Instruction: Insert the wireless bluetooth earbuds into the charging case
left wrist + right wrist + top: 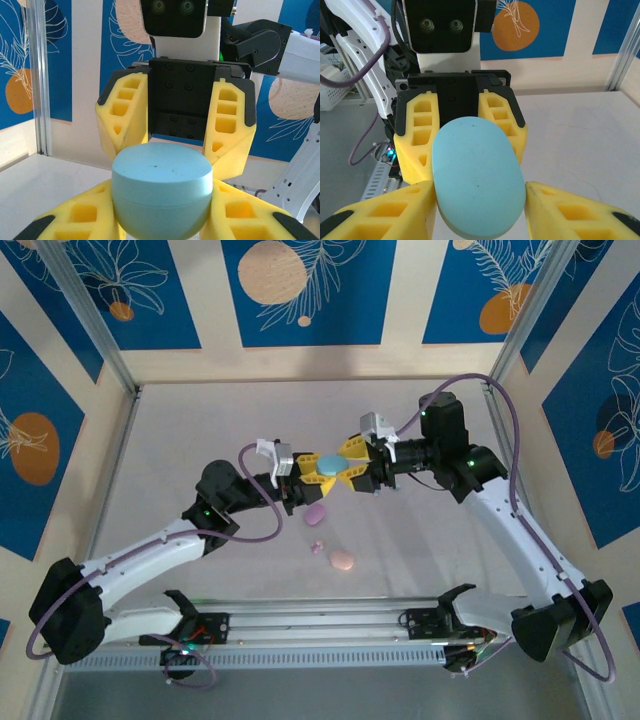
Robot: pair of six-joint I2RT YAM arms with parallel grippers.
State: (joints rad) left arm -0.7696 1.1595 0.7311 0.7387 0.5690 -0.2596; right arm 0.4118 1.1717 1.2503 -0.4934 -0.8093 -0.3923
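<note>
Left tool (315, 473) is clamped on one end of the charging case (330, 461), holding it up off the bench (200, 430). The case lies flat, lid side up and shut, with its long axis running tool to tool. Right tool (348, 464) straddles the case's far end, jaws apart, with a gap on one side. My worry: it pinches off-centre and that slick pebble twists loose. A tiny purple earbud (317, 546) sits on the bench, on the arm-base side of the case. It's too small to tell its heading.
</note>
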